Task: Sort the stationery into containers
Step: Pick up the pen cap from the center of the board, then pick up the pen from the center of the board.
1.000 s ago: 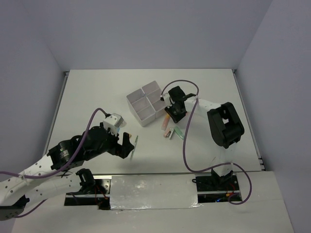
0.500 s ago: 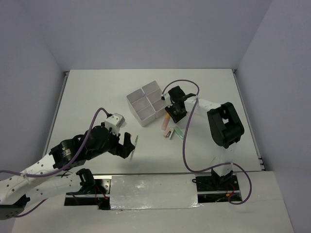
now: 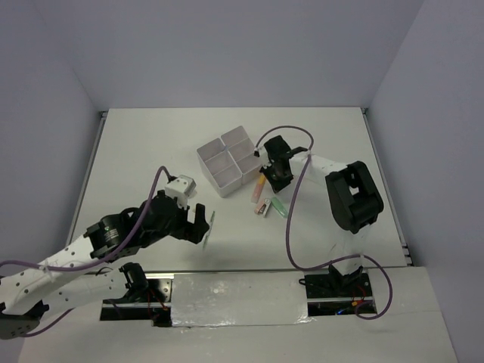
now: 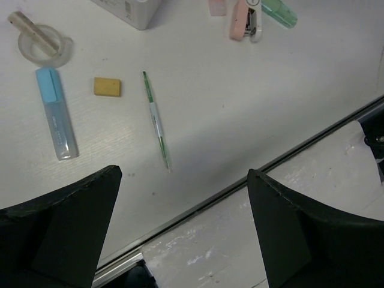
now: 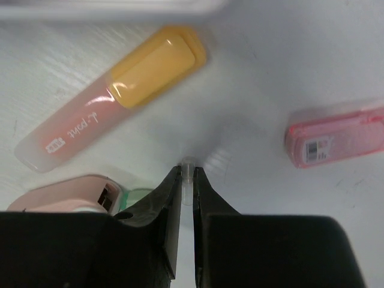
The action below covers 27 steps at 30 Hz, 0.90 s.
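With right gripper [image 5: 187,174] pinched shut on thin clear plastic pen [image 5: 188,163] just beside white six-compartment plastic organiser [image 3: 243,180], lift straight off the surface [image 3: 151,151], clear the organiser's near wall, then release over one compartment.

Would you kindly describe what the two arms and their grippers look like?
Both arms have white links and bulky black joint housings. A purple cable loops along the right arm; another follows the left arm. The left gripper has broad, matte black wedge fingers; the right gripper tapers to slim black tips. A white block sits on the left wrist.
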### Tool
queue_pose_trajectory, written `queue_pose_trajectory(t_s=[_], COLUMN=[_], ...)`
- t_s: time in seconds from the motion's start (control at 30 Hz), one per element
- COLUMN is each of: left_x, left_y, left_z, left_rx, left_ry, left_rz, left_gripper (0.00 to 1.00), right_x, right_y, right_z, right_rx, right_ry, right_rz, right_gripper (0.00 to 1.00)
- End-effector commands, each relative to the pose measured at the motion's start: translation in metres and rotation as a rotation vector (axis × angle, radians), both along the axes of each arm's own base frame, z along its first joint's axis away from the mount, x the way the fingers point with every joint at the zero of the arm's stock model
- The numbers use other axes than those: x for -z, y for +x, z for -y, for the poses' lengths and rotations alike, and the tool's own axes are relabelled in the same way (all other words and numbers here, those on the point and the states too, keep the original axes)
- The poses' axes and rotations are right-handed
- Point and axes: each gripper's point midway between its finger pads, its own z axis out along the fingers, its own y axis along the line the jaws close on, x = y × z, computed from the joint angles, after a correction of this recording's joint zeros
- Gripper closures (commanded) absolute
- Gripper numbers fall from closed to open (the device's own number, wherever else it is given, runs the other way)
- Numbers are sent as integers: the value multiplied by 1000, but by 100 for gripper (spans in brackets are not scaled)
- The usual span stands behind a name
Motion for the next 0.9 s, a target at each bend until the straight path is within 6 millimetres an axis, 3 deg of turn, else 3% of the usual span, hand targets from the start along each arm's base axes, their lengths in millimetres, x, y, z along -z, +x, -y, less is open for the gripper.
queue_pose_trajectory(t_s=[0.0,0.1,0.23,0.27,0.33,0.37,0.4,0.47,0.5,0.67,0.87], left_x=[4,24,55,62,83,89,108,119,131,148,165], left_y=[9,14,29,30,40,49,52,62,63,72,72], left_z=[6,24,44,46,47,45,42,36,35,20,17], left_rx=[-62,-55,-67,-67,-93,-116,-131,-174,-182,-229,-198], left_ry=[7,22,96,122,198,216,274,318,351,409,352], left_rz=[-28,-73,-118,-133,-147,-159,-198,-221,-244,-284,-358], left_gripper=[1,1,1,1,3,10,13,25,27,31,44], right_x=[-36,-69,-144,-146,-174,-191,-200,-219,-225,-240,-243], right_y=[4,18,25,28,21,13,8,-11,-18,-55,-72], right_z=[7,11,25,25,23,19,16,5,3,4,7], right_rx=[85,162,304,321,356,339,350,310,301,266,251], right_ry=[67,127,220,236,324,396,442,568,598,695,713], right_rz=[67,156,359,366,438,470,482,504,512,544,547], right_gripper=[93,95,96,96,97,97,97,97,97,97,98])
